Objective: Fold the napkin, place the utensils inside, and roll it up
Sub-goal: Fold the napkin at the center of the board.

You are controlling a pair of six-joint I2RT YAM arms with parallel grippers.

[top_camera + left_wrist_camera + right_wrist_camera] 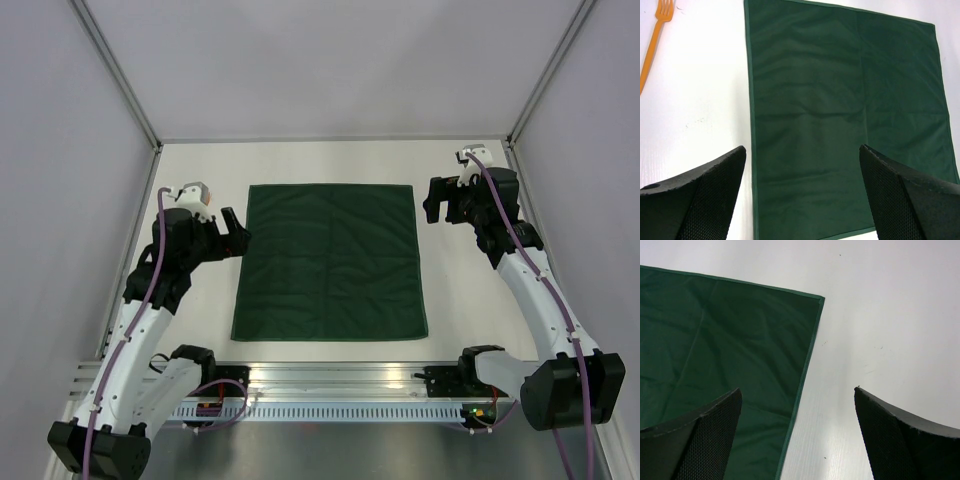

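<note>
Seen from above, the dark green napkin (330,262) lies spread flat in the middle of the white table (460,300), its hems roughly square to the table's edges and faint crease lines crossing it. The left gripper (236,236) sits at about 10 o'clock from the napkin's centre, just beside the left hem. The right gripper (437,200) is at about 2 o'clock, near the right hem by the far corner. In the left wrist view the left gripper's black fingers (705,195) stand spread wide with nothing between them (only cloth and table show in the gap). The napkin fills the frame from the centre out to 3 o'clock. An orange plastic fork (652,42) lies on bare table at 11 o'clock, well apart from the hem, its tines toward the frame's top edge. In the right wrist view the right gripper's fingers (700,440) are likewise wide apart and hold nothing. The napkin covers the 9 o'clock side, one corner showing near 12 o'clock, and its hem runs down between the fingers, with bare table toward 3 o'clock.
</note>
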